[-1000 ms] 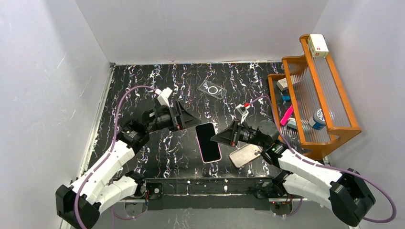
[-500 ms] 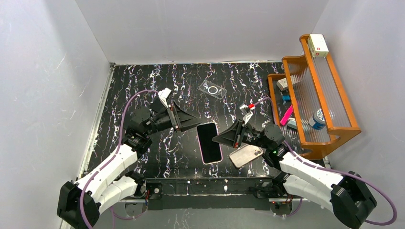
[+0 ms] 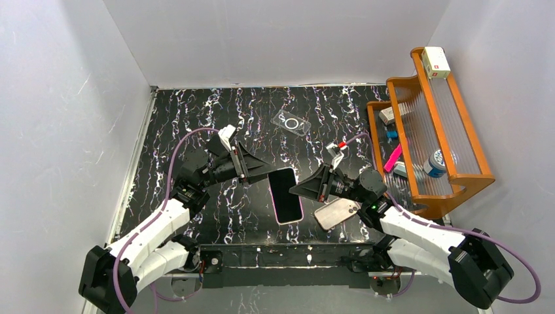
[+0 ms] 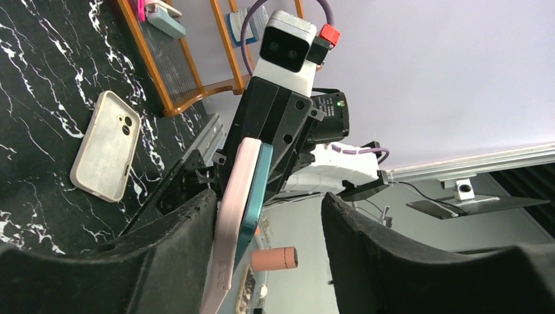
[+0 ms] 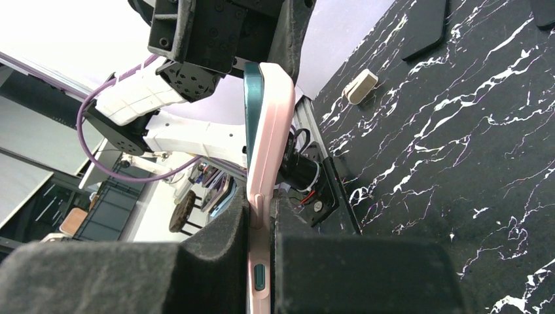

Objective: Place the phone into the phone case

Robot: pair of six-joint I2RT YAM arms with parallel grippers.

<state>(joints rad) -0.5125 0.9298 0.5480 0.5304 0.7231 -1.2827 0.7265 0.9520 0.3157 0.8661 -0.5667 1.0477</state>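
Observation:
A teal phone with a black screen [image 3: 286, 195] sits in a pink case and is held in the air between my two grippers, above the table's front middle. My right gripper [image 3: 299, 190] is shut on the case's long edge; in the right wrist view its fingers [image 5: 216, 261] pinch the pink case [image 5: 265, 150]. My left gripper [image 3: 264, 171] is open at the phone's top left corner. In the left wrist view the pink case [image 4: 229, 222] leans on one finger [image 4: 163, 261] and the teal phone edge [image 4: 254, 196] stands a little out of it; the other finger is well apart.
A beige phone case [image 3: 336, 212] lies back up on the black marbled table [image 3: 196, 118] under the right arm, also in the left wrist view [image 4: 105, 154]. A clear case [image 3: 290, 122] lies at the back. An orange rack [image 3: 425, 131] with small items stands at the right.
My left arm has shifted a little nearer and right, bringing its fingers up to the phone's corner. The right gripper and the phone have hardly moved.

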